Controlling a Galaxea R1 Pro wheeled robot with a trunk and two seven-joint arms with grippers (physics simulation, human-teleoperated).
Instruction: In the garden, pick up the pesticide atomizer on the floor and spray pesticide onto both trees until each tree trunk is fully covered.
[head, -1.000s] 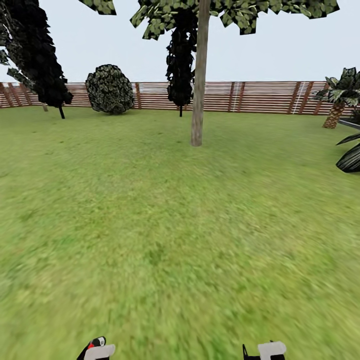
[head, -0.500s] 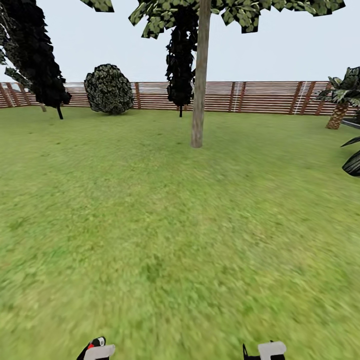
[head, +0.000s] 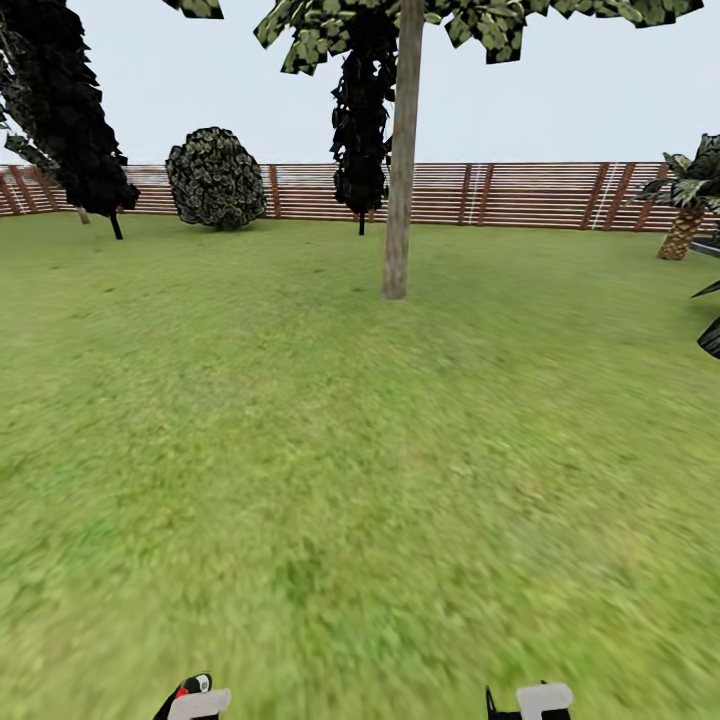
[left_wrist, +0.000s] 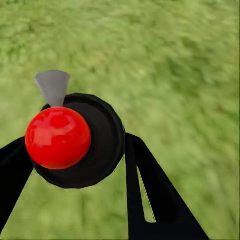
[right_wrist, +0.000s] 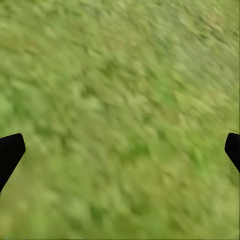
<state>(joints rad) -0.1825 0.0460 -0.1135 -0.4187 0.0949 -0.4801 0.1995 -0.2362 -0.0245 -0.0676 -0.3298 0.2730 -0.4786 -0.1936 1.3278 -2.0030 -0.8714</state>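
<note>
Blurry green grass floor (head: 330, 470) runs wide and open to the brown slat fence (head: 520, 193). Rooted in it: one thick mottled tree trunk (head: 400, 160) mid-lawn, a round bush (head: 216, 178) by the fence, black-leaved narrow trees (head: 70, 110) at left and centre, a palm-like plant (head: 685, 205) far right.

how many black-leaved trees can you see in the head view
2. One black-foliaged tree stands at the far left by the fence; the other is just behind the thick tree trunk. More may lie outside the frame.
</note>
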